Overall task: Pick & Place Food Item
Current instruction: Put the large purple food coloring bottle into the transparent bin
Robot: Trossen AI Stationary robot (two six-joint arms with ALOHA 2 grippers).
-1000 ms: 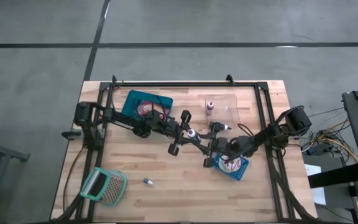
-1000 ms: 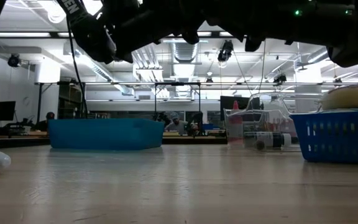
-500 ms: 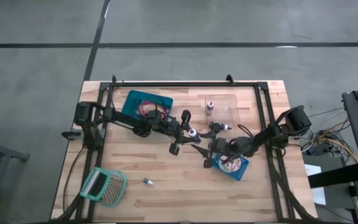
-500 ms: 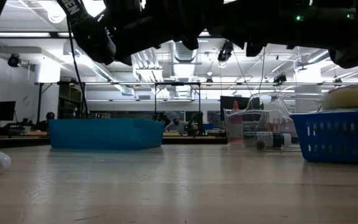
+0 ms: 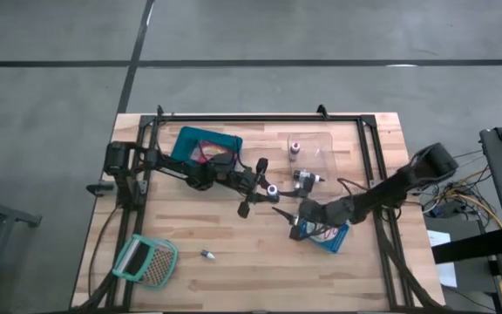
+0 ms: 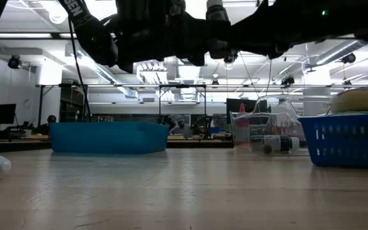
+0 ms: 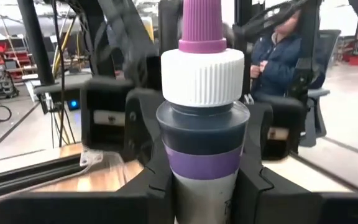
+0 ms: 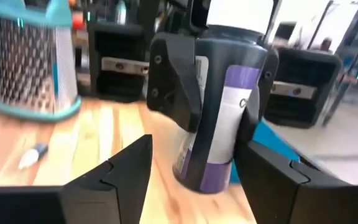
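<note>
Fingers (image 7: 145,180) of the left gripper (image 5: 267,187) clamp a dark squeeze bottle (image 7: 202,134) with a white collar and purple nozzle, holding it above the middle of the wooden table (image 5: 190,235). Facing it, the right gripper (image 5: 283,215) hovers just beside with its fingers (image 8: 126,171) spread apart, gripping nothing. A teal bin (image 5: 206,143) sits at the table's far left, under the left arm. A blue basket (image 5: 331,235) lies below the right arm, and a clear tray (image 5: 321,144) with a small bottle stands toward the back. A teal-framed grater (image 5: 145,260) rests near the front left corner, a small tube (image 5: 206,255) just beside it.
</note>
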